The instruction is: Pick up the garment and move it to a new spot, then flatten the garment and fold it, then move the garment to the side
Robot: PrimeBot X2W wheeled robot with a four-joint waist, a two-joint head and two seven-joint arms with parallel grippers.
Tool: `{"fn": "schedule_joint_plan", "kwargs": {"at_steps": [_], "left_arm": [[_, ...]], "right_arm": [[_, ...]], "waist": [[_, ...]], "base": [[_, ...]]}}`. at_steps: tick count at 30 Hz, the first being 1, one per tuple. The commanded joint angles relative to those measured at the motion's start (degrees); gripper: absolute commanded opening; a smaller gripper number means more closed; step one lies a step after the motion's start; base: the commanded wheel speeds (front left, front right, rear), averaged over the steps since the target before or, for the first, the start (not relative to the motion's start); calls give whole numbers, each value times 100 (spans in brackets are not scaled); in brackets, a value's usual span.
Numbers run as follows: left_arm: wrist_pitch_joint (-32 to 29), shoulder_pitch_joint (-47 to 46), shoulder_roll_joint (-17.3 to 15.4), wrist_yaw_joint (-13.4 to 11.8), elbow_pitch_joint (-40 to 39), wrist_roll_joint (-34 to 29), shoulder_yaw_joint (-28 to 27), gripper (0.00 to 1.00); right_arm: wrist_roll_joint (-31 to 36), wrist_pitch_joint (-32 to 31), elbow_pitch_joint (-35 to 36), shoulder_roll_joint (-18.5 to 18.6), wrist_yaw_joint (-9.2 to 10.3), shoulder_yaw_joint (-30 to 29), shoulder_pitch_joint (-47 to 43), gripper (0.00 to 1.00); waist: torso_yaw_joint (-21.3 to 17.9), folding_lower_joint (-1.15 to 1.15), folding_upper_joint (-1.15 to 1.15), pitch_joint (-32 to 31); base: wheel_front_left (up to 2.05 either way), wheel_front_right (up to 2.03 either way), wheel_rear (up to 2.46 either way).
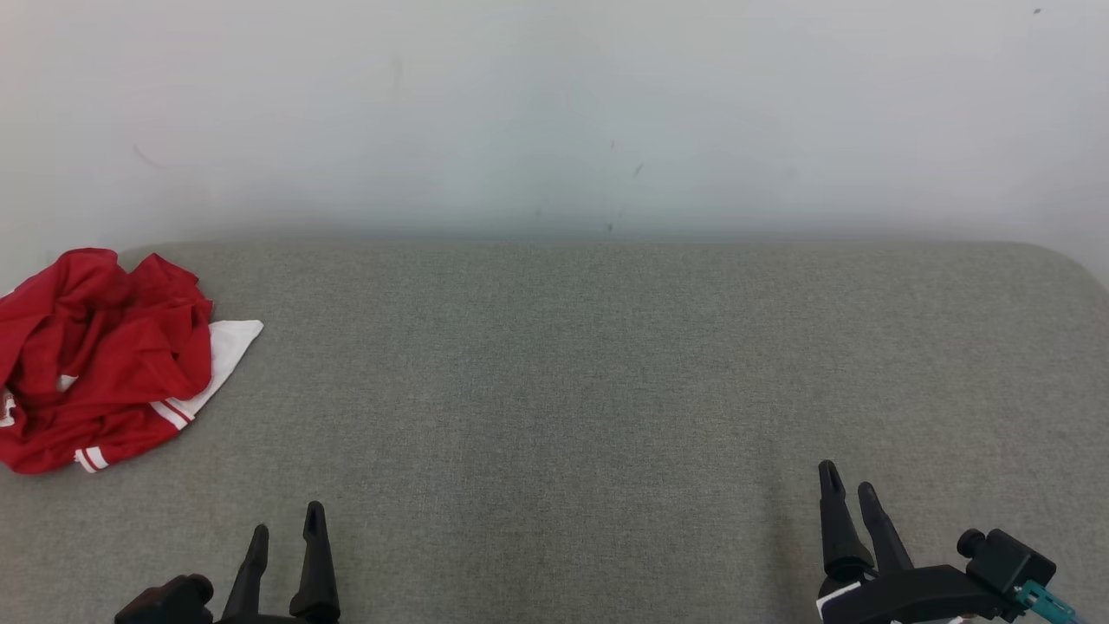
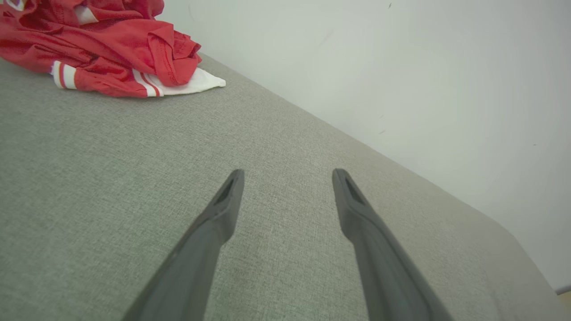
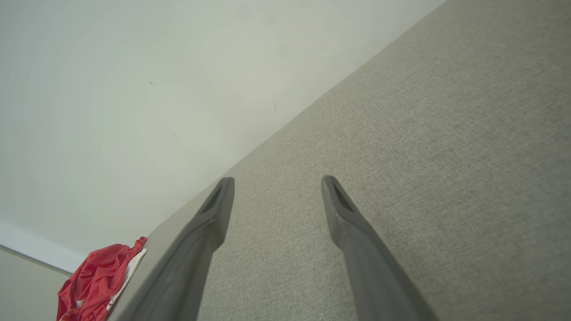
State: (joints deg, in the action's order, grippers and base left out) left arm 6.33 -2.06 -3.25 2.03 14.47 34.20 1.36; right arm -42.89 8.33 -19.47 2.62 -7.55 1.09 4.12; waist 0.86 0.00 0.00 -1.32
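Crumpled red-and-white cloth garment (image 1: 104,355) sits at the far left edge of the grey fabric tabletop (image 1: 554,390). Left gripper (image 1: 287,518) and right gripper (image 1: 847,478) are both spread wide, holding nothing, well apart from it.

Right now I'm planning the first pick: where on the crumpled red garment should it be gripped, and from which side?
Probably pinch the raised red folds of the garment, coming from above on its table-centre side with the open left gripper, the nearer one. The cloth bunches high there; the white flap lies flat on the grey surface, offering little grip.
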Motion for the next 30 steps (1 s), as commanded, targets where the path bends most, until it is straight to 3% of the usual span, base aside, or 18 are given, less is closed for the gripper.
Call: {"fn": "schedule_joint_plan", "kwargs": {"at_steps": [1, 30], "left_arm": [[69, 40, -45, -14, -26, -211, 22, 100], [522, -17, -88, -89, 63, -1712, 202, 100]], "right_arm": [[170, 57, 11, 24, 6, 30, 127, 100], [1597, 403, -401, 30, 9, 63, 319, 100]], "waist": [[0, 0, 0, -5], [-36, 0, 0, -54]], "base": [[0, 0, 0], [0, 0, 0]]}}
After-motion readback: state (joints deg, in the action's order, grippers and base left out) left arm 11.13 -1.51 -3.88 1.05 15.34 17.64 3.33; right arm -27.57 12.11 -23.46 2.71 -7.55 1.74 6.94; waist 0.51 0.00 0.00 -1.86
